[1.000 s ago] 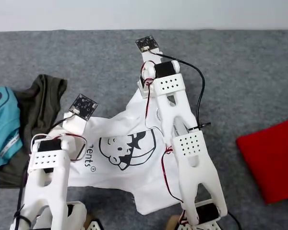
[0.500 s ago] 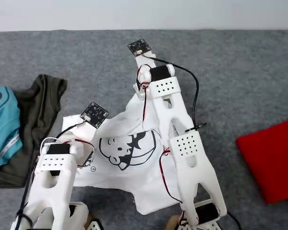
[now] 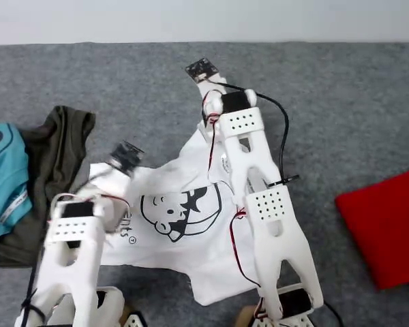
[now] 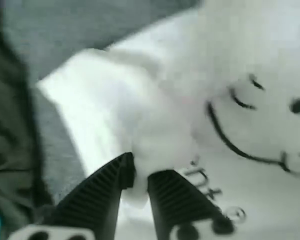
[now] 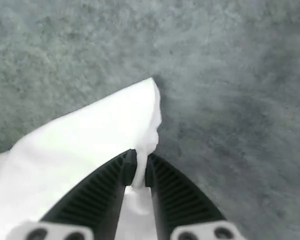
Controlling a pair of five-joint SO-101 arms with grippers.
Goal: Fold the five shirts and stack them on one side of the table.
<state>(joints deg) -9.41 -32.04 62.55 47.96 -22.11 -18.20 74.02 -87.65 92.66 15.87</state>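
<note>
With the white shirt [image 3: 170,257] clenched in both the left tool [image 4: 139,181] and the right tool [image 5: 139,172], its edge is best drawn taut and level before being folded.

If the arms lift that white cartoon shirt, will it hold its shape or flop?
Probably flop: the white shirt lies rumpled and bunches where the left gripper pinches it. Likely light too, since the right gripper holds a thin corner with only a pinch.
</note>
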